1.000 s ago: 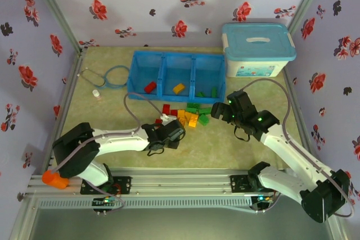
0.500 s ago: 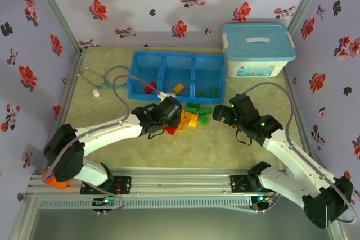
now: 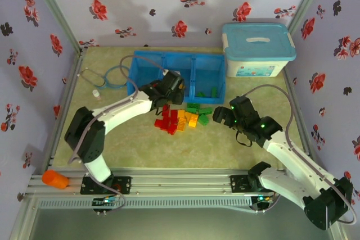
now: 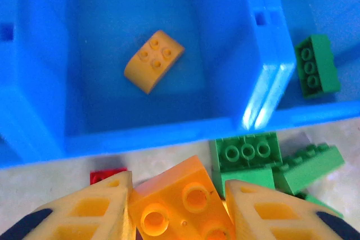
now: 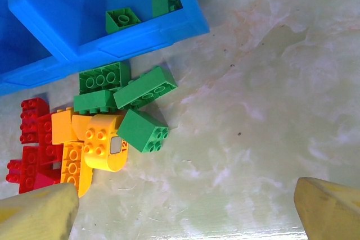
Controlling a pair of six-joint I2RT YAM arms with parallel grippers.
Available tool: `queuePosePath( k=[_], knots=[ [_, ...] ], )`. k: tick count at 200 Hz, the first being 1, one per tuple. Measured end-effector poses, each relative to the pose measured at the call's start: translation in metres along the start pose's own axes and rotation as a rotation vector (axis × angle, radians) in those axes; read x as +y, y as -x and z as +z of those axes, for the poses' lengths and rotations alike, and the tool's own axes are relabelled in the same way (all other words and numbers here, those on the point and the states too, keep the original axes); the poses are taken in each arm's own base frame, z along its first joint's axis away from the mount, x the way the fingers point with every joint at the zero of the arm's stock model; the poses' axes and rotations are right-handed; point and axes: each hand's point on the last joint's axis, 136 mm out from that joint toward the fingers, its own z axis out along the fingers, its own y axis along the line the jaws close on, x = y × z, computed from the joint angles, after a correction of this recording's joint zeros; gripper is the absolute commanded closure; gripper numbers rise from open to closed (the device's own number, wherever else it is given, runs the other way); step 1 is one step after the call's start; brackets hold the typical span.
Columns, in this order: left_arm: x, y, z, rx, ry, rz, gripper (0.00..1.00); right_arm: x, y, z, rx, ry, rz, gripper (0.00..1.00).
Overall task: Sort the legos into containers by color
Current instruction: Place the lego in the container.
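Two robot arms work at a desk (image 3: 225,150) walled in with flowered paper. The left hand (image 4: 175,186) is clamped on an orange brick (image 4: 185,209), studs up, one finger against each side. A grip on the flat sides likely keeps the brick level for carrying.

The wrist view looks down past this brick into a blue tray (image 4: 140,136). The hand hangs just short of the tray's near wall, in line with the middle compartment (image 4: 101,26). One curved orange brick (image 4: 153,60) already lies there, so this seems to be the bin for orange. The carried brick is not yet over it.

The compartment to the right holds a green brick (image 4: 318,66).

The unsorted pile (image 3: 183,117) lies on the desk just in front of the tray. It has red bricks (image 5: 31,139) at the left, orange ones (image 5: 95,139) in the middle and green ones (image 5: 126,91) nearest the tray.

The right hand (image 5: 184,209) hovers over bare desk beside the pile with its fingers wide apart and nothing between them. It looks set to take a green brick, the colour on its own side.
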Motion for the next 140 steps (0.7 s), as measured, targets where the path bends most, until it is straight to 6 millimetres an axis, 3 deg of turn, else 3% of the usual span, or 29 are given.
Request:
queuePosePath(
  k=[74,85,113,140],
  knots=[
    [0.006,0.038,0.051,0.014,0.014,-0.001,0.63,-0.003,-0.003,-0.004,-0.009,0.015,0.008,0.01],
    [0.006,0.038,0.057,0.025,0.018,0.007,0.57,-0.004,-0.005,-0.004,-0.007,0.016,0.012,0.01],
    [0.008,0.032,0.067,0.05,0.022,0.028,0.18,-0.005,-0.009,-0.004,0.008,0.018,0.018,0.01],
    [0.01,0.036,0.07,0.057,0.016,0.029,0.09,-0.003,-0.013,-0.009,0.014,0.036,0.011,0.01]
  ],
)
